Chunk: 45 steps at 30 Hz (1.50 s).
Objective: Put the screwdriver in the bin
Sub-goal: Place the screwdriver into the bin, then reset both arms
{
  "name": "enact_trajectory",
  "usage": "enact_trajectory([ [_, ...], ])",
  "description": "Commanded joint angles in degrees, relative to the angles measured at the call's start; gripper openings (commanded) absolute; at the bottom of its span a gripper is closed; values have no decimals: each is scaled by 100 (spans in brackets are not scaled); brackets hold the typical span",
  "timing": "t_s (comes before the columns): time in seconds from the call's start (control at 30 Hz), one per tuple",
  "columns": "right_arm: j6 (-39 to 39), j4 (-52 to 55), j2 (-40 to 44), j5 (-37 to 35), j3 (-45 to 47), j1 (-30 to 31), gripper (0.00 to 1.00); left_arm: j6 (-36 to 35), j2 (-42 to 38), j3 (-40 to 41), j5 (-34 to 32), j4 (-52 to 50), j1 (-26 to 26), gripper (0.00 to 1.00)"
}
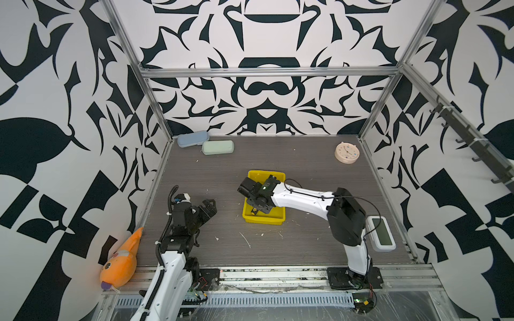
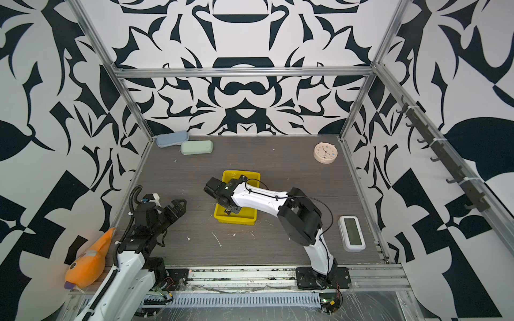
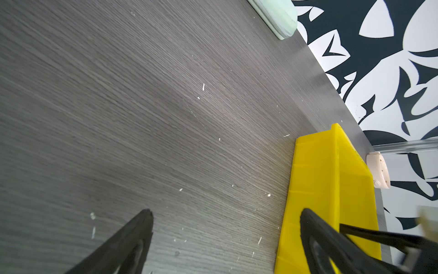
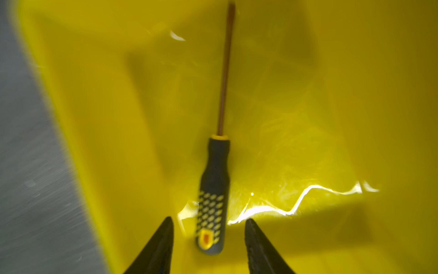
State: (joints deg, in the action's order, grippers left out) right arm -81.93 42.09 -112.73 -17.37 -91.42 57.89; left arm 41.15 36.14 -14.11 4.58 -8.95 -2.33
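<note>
Screwdriver (image 4: 214,189) is in the bin (image 4: 331,95), lying flat on the bin floor. The black-and-yellow handle end sits between the tips of the right jaws, and the shaft points away from them. Right jaws are parted, with yellow floor showing on both sides of the handle, so they grip nothing and I see no contact; that wrist picture is slightly blurred. In both top views the right arm (image 1: 300,194) reaches in from the front right of the surface (image 1: 306,166) and covers most of the bin's inside. Only a scrap of the handle (image 1: 253,211) shows near the bin's front wall. The bin sits about mid-surface, a little toward the front edge. Left arm (image 1: 180,222) is low by the left edge. The left jaws are spread wide and empty, pointing toward the bin but short of it, not touching. A pale blue case (image 1: 192,138) and a pale green case (image 1: 217,147) lie just beside each other at the far left corner. A round alarm clock (image 1: 346,152) is near the far right corner. A white digital clock (image 1: 381,233) lies screen up by the right edge, toward the front. An orange plush toy (image 1: 122,258) lies off the front left corner against the wall. White flecks (image 1: 246,240) are scattered toward the front edge.
</note>
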Motion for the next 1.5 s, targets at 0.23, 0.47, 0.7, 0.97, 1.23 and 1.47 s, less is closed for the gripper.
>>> enact_trajectory([
  [0.23,3103,-157,1952,-1356,949,-14,46,69,-161,-105,51,-24,-7,99],
  [0.47,4786,-964,3995,-2822,2664,3,59,76,-67,-108,78,16,-8,99],
  [0.7,8059,-3724,6152,-4111,5191,-77,100,60,217,-181,123,51,-5,99],
  [0.97,9624,-5335,7265,-3039,6910,-1196,97,56,359,-212,65,69,-5,99],
  [1.23,9720,-7842,5914,-1711,7920,-2634,97,78,380,-195,11,102,-6,99],
  [1.47,8925,-9764,3743,-1384,7862,-3633,99,78,564,-241,35,130,-5,99],
])
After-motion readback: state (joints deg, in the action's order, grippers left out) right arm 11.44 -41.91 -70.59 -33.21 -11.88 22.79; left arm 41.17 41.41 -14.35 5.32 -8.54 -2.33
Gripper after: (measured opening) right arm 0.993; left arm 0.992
